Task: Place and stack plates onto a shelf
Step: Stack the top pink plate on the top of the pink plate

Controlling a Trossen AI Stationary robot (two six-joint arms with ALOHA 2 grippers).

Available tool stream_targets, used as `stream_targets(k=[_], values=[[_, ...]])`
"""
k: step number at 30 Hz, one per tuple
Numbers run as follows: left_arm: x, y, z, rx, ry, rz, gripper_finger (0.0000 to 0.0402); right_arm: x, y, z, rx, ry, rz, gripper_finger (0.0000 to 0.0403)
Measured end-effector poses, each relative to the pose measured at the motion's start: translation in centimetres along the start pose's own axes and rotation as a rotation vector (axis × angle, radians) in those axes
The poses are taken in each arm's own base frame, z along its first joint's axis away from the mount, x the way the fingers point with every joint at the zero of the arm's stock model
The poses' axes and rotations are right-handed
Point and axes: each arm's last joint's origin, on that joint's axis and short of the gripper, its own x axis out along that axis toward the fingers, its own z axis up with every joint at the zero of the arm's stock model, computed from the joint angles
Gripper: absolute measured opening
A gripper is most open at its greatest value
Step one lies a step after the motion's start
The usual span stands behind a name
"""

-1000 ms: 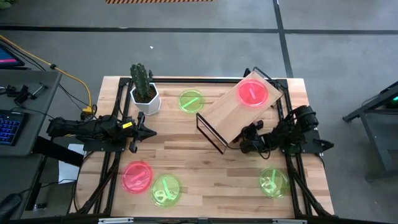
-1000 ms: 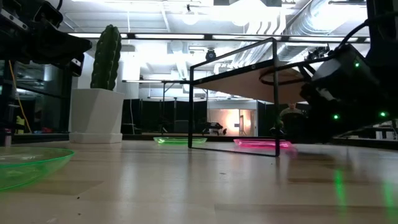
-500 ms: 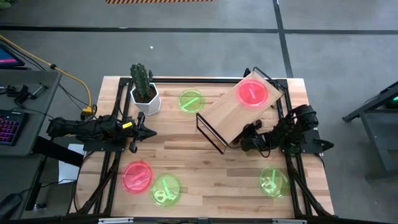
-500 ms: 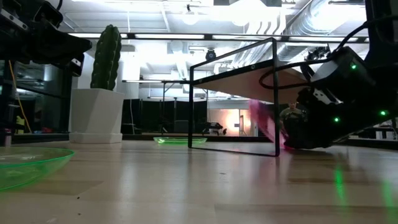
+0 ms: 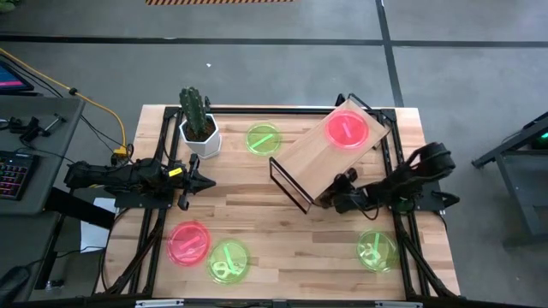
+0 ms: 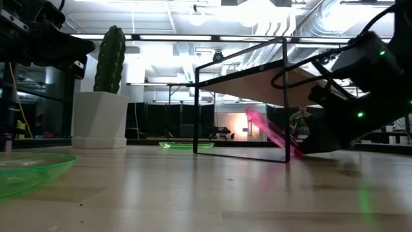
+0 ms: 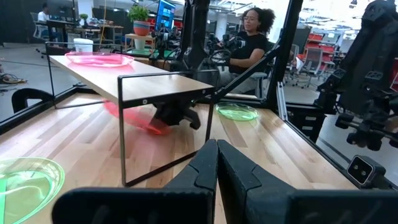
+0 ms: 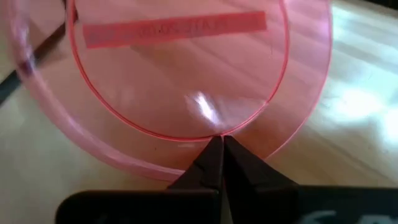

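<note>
Now, right claw (image 5: 336,198) clamping tilted pink plate (image 8: 186,74) under shelf (image 5: 330,150), left claw (image 5: 204,180) closed, empty

We see the shelf (image 5: 330,158) standing at an angle on the table's (image 5: 282,231) far right part, one plate (image 5: 348,128) on its far end and a tilted plate (image 6: 270,132) under its near end, clamped in the right gripper (image 5: 330,198). A cactus pot (image 5: 199,137) stands far left with a plate (image 5: 263,139) between it and the shelf. Two plates (image 5: 189,242) (image 5: 229,259) touch at near left, another (image 5: 377,250) lies near right, and the left gripper (image 5: 204,182) waits beyond the near-left pair.
</note>
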Motion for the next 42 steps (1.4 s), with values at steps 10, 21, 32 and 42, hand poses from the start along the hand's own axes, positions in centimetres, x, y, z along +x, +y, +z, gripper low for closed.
stream_targets(k=[10,21,32,42], values=[[0.0,0.0,0.0,0.000,0.000,0.000,0.0001,-3.4,-2.3,0.8,-0.133,0.232,0.014,0.0000],[0.0,0.0,0.0,0.000,0.000,0.000,0.0001,-7.2,-3.1,1.3,-0.216,0.493,0.318,0.0000],[0.0,0.0,0.0,0.000,0.000,0.000,0.0001,-9.7,-1.0,2.6,-0.228,0.628,0.596,0.0000],[0.0,0.0,0.0,0.000,0.000,0.000,0.0001,-10.5,2.1,5.0,-0.199,0.601,0.677,0.0000]])
